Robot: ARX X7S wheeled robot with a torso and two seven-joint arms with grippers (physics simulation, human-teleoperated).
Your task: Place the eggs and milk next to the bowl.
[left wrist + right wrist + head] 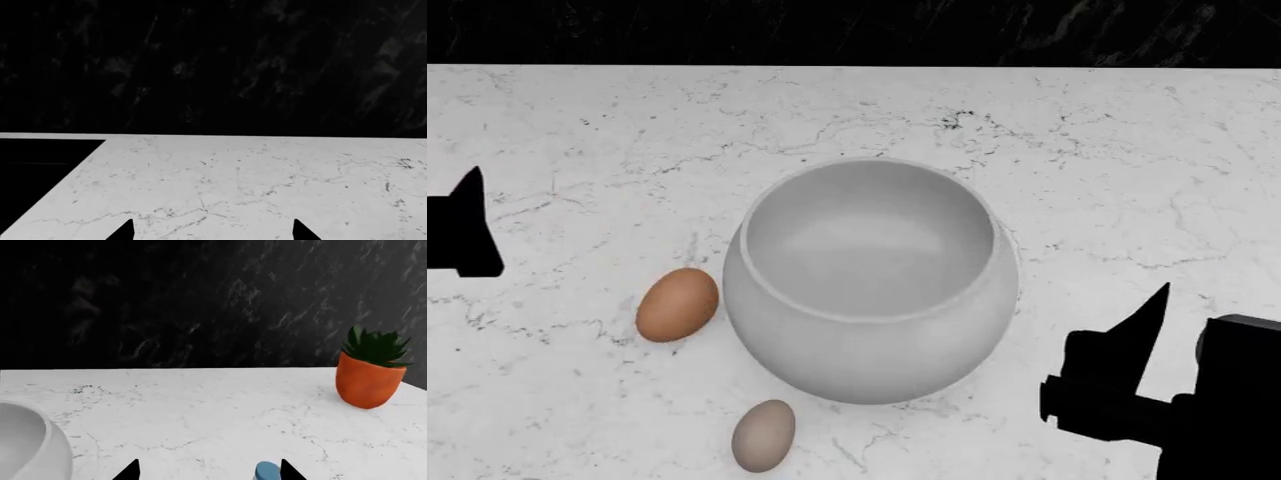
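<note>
Head view: a large round-bellied matte grey-white bowl [872, 280] stands upright, mouth up, at the middle of a white veined marble counter [627, 130] backed by a black marble wall [827, 30]. An orange-brown egg [677, 304] lies just beside the bowl's left flank, long axis tilted, narrower end up and to the right. A smaller dull grey-beige egg [763, 435] lies near the bowl's lower left, long axis roughly upright in the view.

Right wrist view: the round blue cap [267, 471] of the milk bottle shows between the two dark fingertips of the right gripper [210, 471], nearer one tip; the tips stand well apart, and contact cannot be told. An orange pot with a green plant [369, 371] stands well off.

Left wrist view: the left gripper [213, 231] has its tips spread wide over bare counter, holding nothing.
</note>
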